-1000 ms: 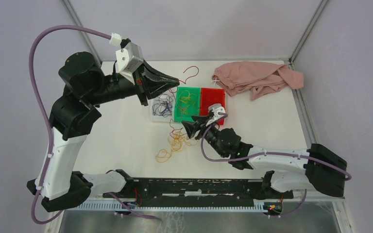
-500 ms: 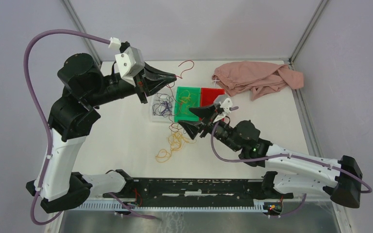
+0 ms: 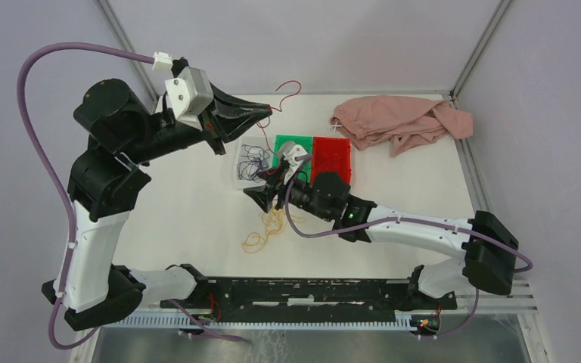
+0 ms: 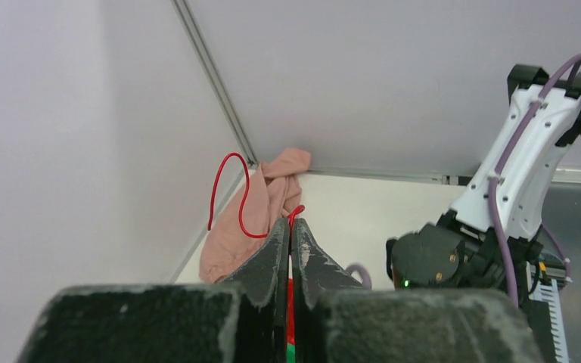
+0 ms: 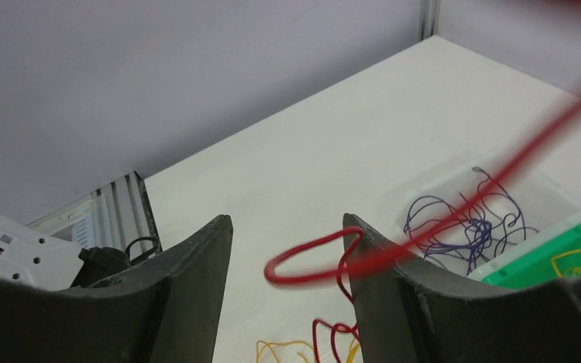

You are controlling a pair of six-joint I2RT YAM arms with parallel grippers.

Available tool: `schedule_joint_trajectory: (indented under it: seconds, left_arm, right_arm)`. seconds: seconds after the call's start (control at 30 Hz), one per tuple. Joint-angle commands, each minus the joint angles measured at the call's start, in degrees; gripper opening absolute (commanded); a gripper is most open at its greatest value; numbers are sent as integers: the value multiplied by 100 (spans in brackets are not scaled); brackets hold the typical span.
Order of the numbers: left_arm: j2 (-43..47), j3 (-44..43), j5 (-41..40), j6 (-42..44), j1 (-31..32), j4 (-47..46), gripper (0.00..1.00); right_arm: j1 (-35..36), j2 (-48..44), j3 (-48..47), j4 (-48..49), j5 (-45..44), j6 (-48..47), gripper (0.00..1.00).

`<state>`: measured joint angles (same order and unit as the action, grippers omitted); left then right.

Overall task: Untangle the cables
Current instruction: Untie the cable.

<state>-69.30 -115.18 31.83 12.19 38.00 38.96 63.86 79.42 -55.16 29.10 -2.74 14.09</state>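
Observation:
The cables lie partly as a yellow-orange and red tangle (image 3: 272,223) on the table, partly as dark purple strands (image 3: 251,162) in a clear tray. My left gripper (image 3: 268,112) is raised at the back and is shut on a red cable (image 3: 291,92) whose free end curls above the tips. The left wrist view shows the jaws (image 4: 290,224) pinched on this red cable (image 4: 231,193). My right gripper (image 3: 261,195) is open high above the tangle. In the right wrist view the gripper (image 5: 287,227) has a blurred red cable loop (image 5: 310,261) between its fingers, not gripped.
A green tray (image 3: 281,180) with yellow strands and a red tray (image 3: 331,159) sit beside the clear tray (image 3: 239,178). A pink cloth (image 3: 397,121) lies at the back right. Walls close off the back and sides. The purple strands (image 5: 461,223) show in the right wrist view.
My left gripper has barely moved and still holds the red cable up. My right arm has swung left from the trays to above the tangle.

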Motion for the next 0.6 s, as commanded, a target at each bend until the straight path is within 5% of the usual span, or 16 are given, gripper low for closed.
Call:
schedule_joint_trajectory:
  seconds: [0.0,0.23,0.57]
  left_arm:
    - [5,-451,115,129,13,-557,3]
    - [-38,-929,-27,262,10,-994,3]
    - [249,-922,-952,1641,14,-2548,3]
  right_arm:
    - [-11,362,-17,460,-135,242,61]
    - [-9,1002,404,954,-302,650,55]
    - [-7,1845,1328,2064,-691,1625,48]
